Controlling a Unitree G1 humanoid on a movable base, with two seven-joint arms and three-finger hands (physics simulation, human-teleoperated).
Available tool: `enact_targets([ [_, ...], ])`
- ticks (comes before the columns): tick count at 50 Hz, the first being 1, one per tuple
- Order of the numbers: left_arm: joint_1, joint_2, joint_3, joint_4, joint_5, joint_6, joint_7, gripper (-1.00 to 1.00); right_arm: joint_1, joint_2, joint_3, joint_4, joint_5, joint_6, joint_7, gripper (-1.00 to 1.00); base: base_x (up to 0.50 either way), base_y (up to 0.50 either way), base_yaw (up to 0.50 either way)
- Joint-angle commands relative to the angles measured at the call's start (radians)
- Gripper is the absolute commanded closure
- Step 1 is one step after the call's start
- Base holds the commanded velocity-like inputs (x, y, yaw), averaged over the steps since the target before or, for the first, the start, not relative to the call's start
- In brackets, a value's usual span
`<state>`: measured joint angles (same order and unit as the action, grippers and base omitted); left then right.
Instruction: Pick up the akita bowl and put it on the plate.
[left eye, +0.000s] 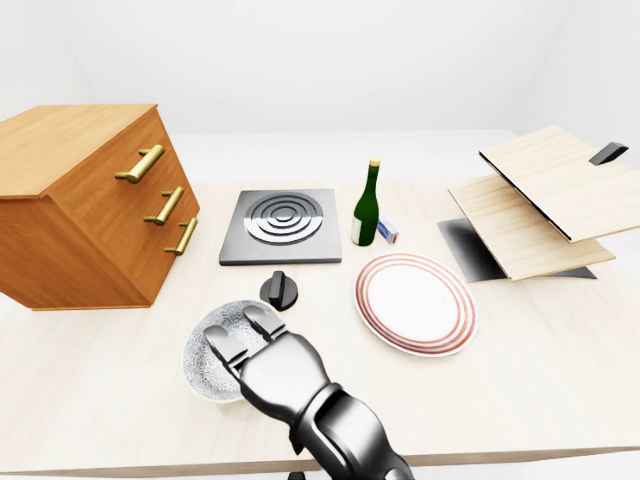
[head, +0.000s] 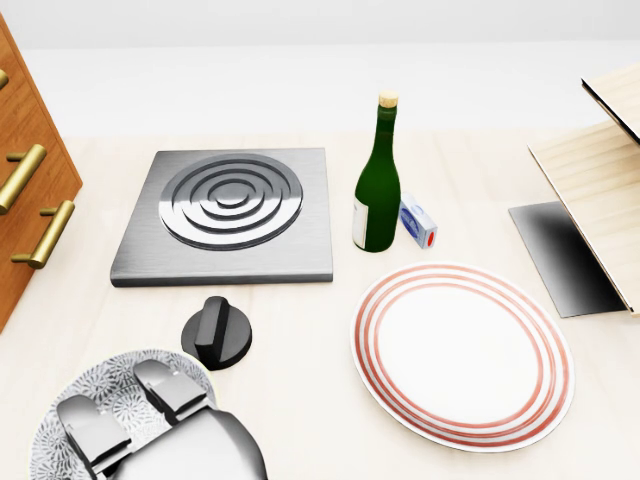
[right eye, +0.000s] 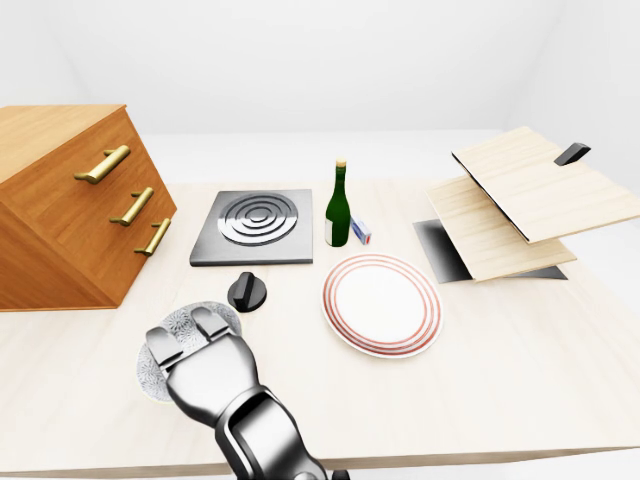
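Observation:
The akita bowl, white with a grey speckled pattern, rests on the pale wooden table at the lower left of the eye views. My right hand reaches in from the bottom, and its two visible fingers lie over the bowl's near right rim, pointing up-left. The thumb is hidden under the hand, and I see no closed grip. The plate, white with red rings, lies flat to the right of the bowl and holds nothing. My left hand is not in view.
A black knob sits just above the bowl. Beyond it lie a grey burner plate, a green wine bottle and a small box. A wooden drawer cabinet stands on the left and a wooden rack on the right.

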<state>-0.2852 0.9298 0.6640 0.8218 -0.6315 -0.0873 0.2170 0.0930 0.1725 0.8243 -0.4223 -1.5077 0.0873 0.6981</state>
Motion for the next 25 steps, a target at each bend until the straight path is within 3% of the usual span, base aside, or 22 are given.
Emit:
enact_targets([
  [1, -0.001, 0.000, -0.001, 0.001, -0.001, 0.000, -0.001, -1.00, -0.009, 0.003, -0.011, 0.034, 0.036, 0.000, 0.000, -0.95, 0.00, 0.00, 0.00],
  [25, -0.001, 0.000, -0.001, 0.002, -0.006, 0.000, -0.001, -1.00, -0.013, 0.007, -0.010, 0.060, 0.046, 0.000, 0.000, -0.96, 0.00, 0.00, 0.00],
])
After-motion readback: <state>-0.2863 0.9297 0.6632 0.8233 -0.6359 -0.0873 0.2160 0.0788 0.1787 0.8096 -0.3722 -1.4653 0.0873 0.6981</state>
